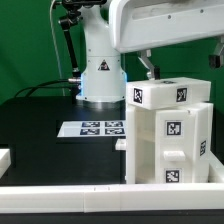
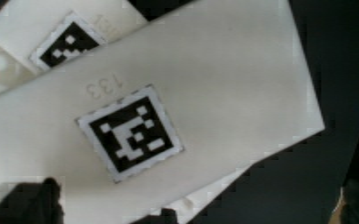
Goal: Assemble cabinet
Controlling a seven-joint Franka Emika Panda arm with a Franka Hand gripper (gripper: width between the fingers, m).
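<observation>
The cabinet (image 1: 172, 135) is a large white box with square black-and-white tags. It stands on the black table at the exterior view's right. My gripper (image 1: 148, 68) hangs just above and behind its top far corner. In the wrist view a white face of the cabinet (image 2: 194, 90) fills most of the picture, with one tag in the middle and another near a corner. My gripper (image 2: 194, 205) is open, with one dark finger (image 2: 25, 200) over the white face and the other at the far edge of the picture. A dark gap lies between the cabinet's edge and that finger.
The marker board (image 1: 92, 129) lies flat on the black table (image 1: 40, 140) in front of the robot base (image 1: 100, 75). A white rail (image 1: 100, 200) runs along the table's front. A white piece (image 1: 4, 158) sits at the exterior view's left edge.
</observation>
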